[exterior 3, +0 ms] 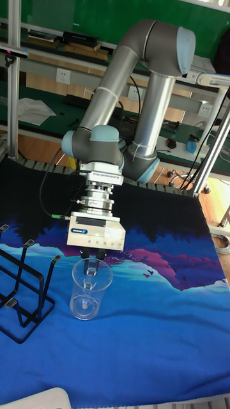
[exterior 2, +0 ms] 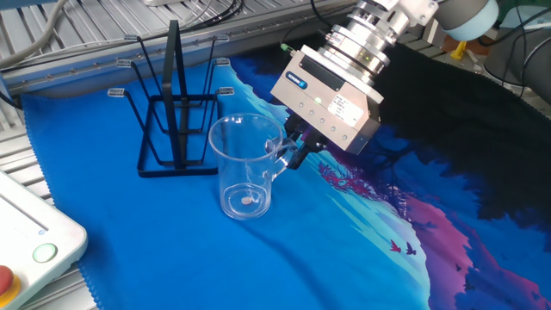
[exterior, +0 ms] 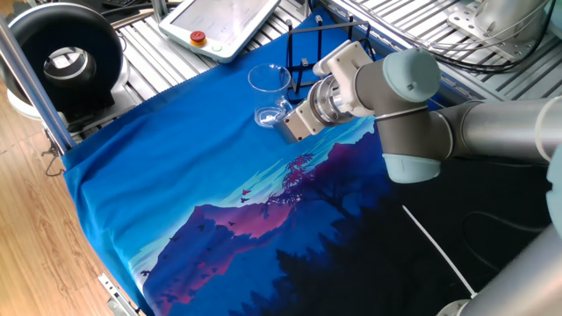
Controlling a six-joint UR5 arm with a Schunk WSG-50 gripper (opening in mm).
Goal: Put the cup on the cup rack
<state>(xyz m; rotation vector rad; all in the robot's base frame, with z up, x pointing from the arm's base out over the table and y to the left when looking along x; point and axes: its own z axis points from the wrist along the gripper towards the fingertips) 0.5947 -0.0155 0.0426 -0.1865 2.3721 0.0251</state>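
The cup (exterior 2: 245, 164) is a clear glass mug standing upright on the blue cloth, handle turned toward my gripper (exterior 2: 295, 153). The fingers sit low at the handle, one on each side of it, with a gap between them that reads as open. In the tall fixed view the gripper (exterior 3: 92, 259) hangs just behind the rim of the cup (exterior 3: 89, 287). The cup rack (exterior 2: 172, 86), black wire with upright pegs, stands just beyond the cup, and shows as cup rack (exterior: 325, 44) behind the arm, with the cup (exterior: 268, 92) and gripper (exterior: 283, 112) in front.
A white pendant (exterior: 224, 22) with a red button lies on the slatted metal surface beyond the cloth's edge. A black round device (exterior: 66, 57) sits at the far left corner. The blue and dark printed cloth (exterior 2: 172, 258) covers the table.
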